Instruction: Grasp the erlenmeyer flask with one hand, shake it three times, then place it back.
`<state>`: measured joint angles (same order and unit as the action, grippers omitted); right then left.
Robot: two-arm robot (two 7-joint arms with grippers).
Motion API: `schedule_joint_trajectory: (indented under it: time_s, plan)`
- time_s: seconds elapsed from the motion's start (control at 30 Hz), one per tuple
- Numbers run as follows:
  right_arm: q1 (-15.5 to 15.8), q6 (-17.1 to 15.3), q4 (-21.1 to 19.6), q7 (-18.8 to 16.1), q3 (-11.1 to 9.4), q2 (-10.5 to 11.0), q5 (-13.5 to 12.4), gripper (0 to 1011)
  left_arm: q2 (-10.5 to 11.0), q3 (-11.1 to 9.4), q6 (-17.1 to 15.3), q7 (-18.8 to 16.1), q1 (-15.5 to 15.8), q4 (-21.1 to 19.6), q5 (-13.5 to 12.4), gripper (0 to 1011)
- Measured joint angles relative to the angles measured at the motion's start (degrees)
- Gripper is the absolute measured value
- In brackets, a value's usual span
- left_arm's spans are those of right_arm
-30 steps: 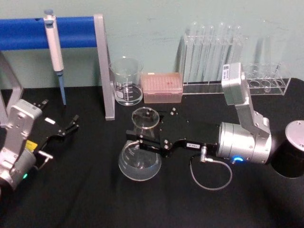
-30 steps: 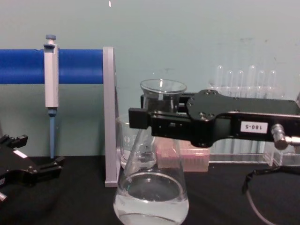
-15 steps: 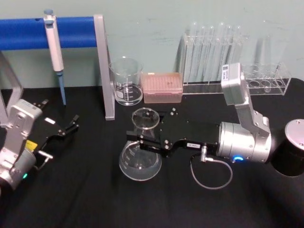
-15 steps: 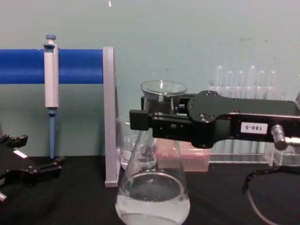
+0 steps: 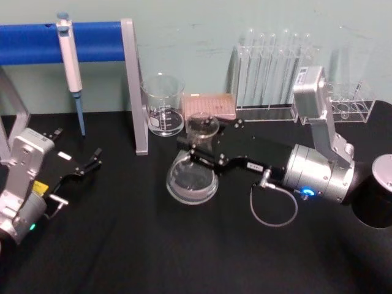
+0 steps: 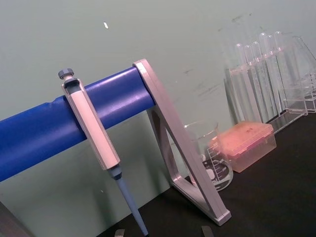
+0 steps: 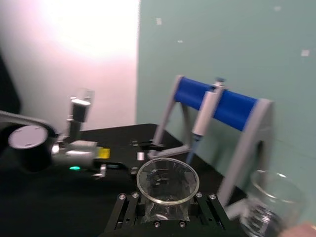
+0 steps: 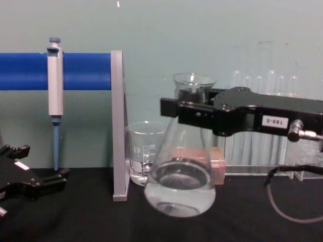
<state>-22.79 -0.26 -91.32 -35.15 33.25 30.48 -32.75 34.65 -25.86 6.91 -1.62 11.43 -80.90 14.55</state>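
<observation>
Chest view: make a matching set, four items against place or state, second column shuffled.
Items:
1. flask
2. beaker
3. pipette
4. left hand

Places or states:
A. hangs on the blue bar
B. gripped at the neck by the right hand
C. parked low at the left
D. stands on the table beside the grey post

Pairs: 1-B, 2-D, 3-A, 4-C

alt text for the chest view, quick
The right tool grips a glass flask by its neck, clear liquid in its base, over a black table. Behind stand a beaker and a pipette hung on a blue bar; the left tool is parked at lower left.
</observation>
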Motion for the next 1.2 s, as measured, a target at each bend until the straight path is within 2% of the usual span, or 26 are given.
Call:
schedule_joint_trajectory:
  time_s: [0.2, 0.23, 0.33, 0.57, 0.97, 1.2]
  plan:
    - [1.73, -0.65, -0.33, 6.11, -2.74, -1.20, 1.83, 449, 0.00, 0.00, 0.00, 0.00, 0.00, 0.00, 0.00, 1001]
    - [1.73, -0.65, -0.33, 6.11, -2.74, -1.20, 1.83, 449, 0.00, 0.00, 0.00, 0.00, 0.00, 0.00, 0.00, 1001]
    - [2.67, -1.23, -0.55, 9.96, -4.31, -1.92, 3.17, 449, 0.00, 0.00, 0.00, 0.00, 0.00, 0.00, 0.00, 1001]
    - [4.11, -2.87, -0.96, 16.09, -6.73, -3.01, 5.84, 449, 0.00, 0.00, 0.00, 0.00, 0.00, 0.00, 0.00, 1001]
    - [6.59, -4.77, -1.29, 24.14, -10.92, -5.34, 8.95, 449, 0.00, 0.00, 0.00, 0.00, 0.00, 0.00, 0.00, 1001]
    - [7.58, -5.78, -1.31, 27.08, -12.99, -6.58, 10.35, 449, 0.00, 0.00, 0.00, 0.00, 0.00, 0.00, 0.00, 1001]
